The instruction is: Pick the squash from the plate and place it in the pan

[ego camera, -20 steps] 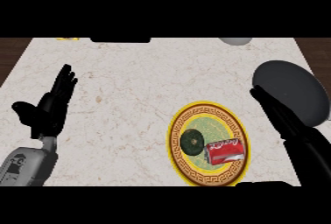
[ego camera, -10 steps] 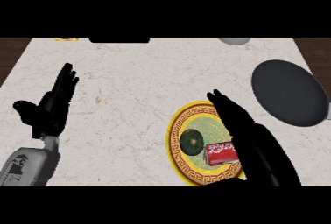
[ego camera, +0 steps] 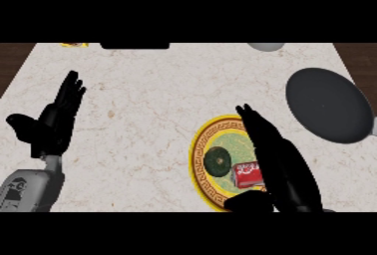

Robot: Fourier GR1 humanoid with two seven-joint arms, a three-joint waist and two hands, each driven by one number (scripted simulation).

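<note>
Head view: the right hand (ego camera: 283, 164) has swung left from the pan's side and now lies over the right half of the yellow-rimmed round plate (ego camera: 202, 149), fingers straight and holding nothing, so the reach for the squash looks under way. Beside its fingers sit the red can (ego camera: 247, 174) and the dark green round squash (ego camera: 218, 159), ungrasped. At left the left hand (ego camera: 55, 119) rests open. Farther right, the black round pan (ego camera: 327, 104) waits on the marble tabletop (ego camera: 147, 99).
</note>
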